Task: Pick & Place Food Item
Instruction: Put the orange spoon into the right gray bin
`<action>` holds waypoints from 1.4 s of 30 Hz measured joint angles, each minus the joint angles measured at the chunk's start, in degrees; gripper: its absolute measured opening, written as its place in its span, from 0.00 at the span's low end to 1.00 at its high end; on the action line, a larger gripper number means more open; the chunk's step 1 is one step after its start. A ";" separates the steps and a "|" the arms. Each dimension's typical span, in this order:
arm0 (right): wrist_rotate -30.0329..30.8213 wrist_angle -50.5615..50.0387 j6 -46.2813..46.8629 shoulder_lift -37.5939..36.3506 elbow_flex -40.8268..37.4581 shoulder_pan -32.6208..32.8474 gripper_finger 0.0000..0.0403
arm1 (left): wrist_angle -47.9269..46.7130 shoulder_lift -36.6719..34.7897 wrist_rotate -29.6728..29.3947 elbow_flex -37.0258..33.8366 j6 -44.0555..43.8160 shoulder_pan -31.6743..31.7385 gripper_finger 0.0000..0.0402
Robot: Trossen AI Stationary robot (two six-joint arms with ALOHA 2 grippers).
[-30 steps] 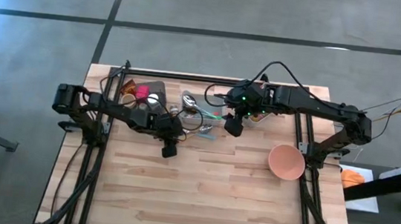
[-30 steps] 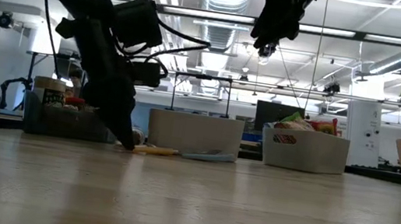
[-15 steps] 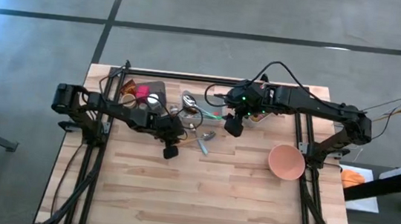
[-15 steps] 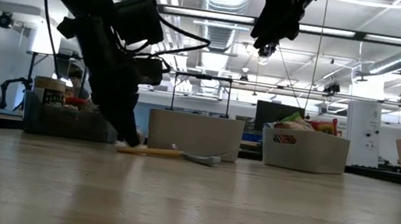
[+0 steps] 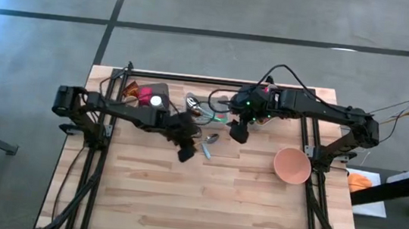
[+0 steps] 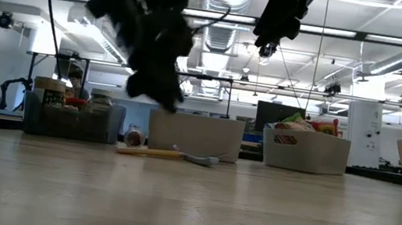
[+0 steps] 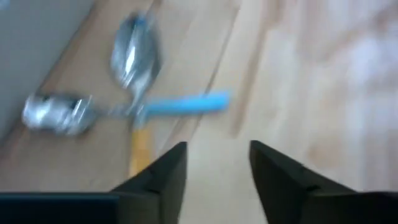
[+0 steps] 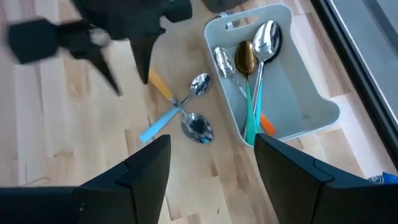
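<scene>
1. Honestly, starting at the left: what we take for the food sits on the dark tray (image 5: 161, 88) at the table's (image 5: 180, 203) far-left corner, a pink piece (image 5: 145, 91) and an orange one (image 5: 130, 90) beside it. We can't tell which one the task means.
2. Next over, the left gripper (image 5: 184, 152) hangs above the wood, clear of the surface in the low view. Its fingers (image 7: 171, 168) are spread with nothing between them, so no food is in hand.
3. Just beside it lie the loose spoons (image 5: 210, 141), crossed over each other, one with a blue handle (image 7: 186, 103). These are what the left arm has just been handling, as we read it.
4. Near those, the white caddy (image 8: 311, 106) holds more spoons.
5. Then the right gripper (image 5: 239, 132) hovers above the spoons and caddy, pincer spread and empty too.
6. Far right, the pink bowl (image 5: 291, 165) stands well apart from everything else. That's probably where the food goes.
7. Our take on doing this step well:
   - The left arm is nearer the tray, so we'd let it make the pick.
   - Keep the jaws wide on approach, and come straight down so the tray's rim isn't clipped.
   - Straddle one piece only.
   - Close gently, since the food may squash.
   - Lift clear before crossing over the spoons.
</scene>
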 joint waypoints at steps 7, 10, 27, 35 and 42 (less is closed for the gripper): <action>0.23 -1.60 -0.78 -0.29 -0.02 0.06 0.57 | -2.16 0.02 -3.17 13.57 4.27 -0.84 0.59; 0.72 -1.59 -1.41 -1.29 -0.04 0.06 0.57 | -0.93 1.71 -4.53 15.61 5.48 -0.78 0.60; 0.83 -1.69 0.11 -11.19 -0.13 0.03 0.57 | -16.86 10.93 -6.18 16.67 14.14 -1.33 0.59; 0.80 -1.77 0.33 -10.59 -0.26 0.04 0.57 | -9.97 10.91 -7.79 4.68 11.85 -1.43 0.59; 0.65 -2.25 0.21 -10.20 -0.51 0.06 0.57 | -4.20 10.58 -10.44 0.84 10.71 -1.51 0.48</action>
